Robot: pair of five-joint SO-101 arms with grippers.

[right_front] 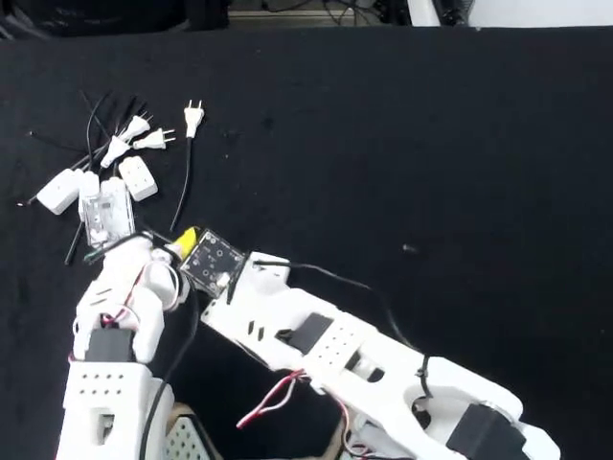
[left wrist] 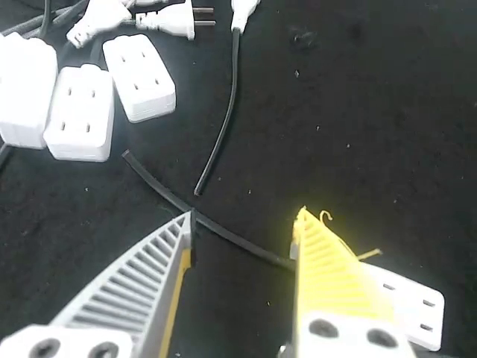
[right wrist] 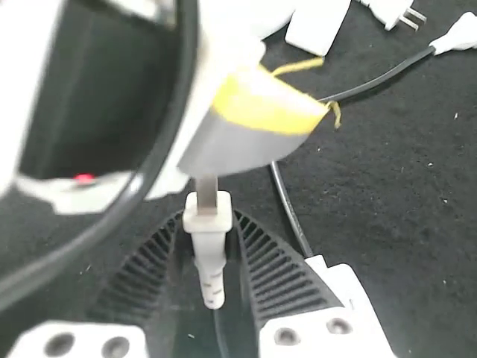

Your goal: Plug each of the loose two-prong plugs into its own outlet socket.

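Note:
My right gripper [right wrist: 206, 224] is shut on a white two-prong plug [right wrist: 206, 242], whose prongs point at the yellow finger [right wrist: 261, 104] of the left gripper. My left gripper [left wrist: 242, 224] is open, and a loose black cable [left wrist: 216, 227] lies across the mat between its grey and yellow fingers. Ahead of it lie three white outlet sockets [left wrist: 138, 78] [left wrist: 78, 112] [left wrist: 22, 89]. In the high view the sockets [right_front: 137, 177] sit at the left, with the left gripper [right_front: 163, 244] just below them and the right arm's wrist [right_front: 213, 261] beside it. Several loose plugs [right_front: 194, 117] lie above the sockets.
Black cables [right_front: 182, 187] trail from the loose plugs over the black mat [right_front: 431, 144]. A short cable piece [left wrist: 220, 127] runs from one plug [left wrist: 242, 9] towards the left gripper. The mat's right half is bare.

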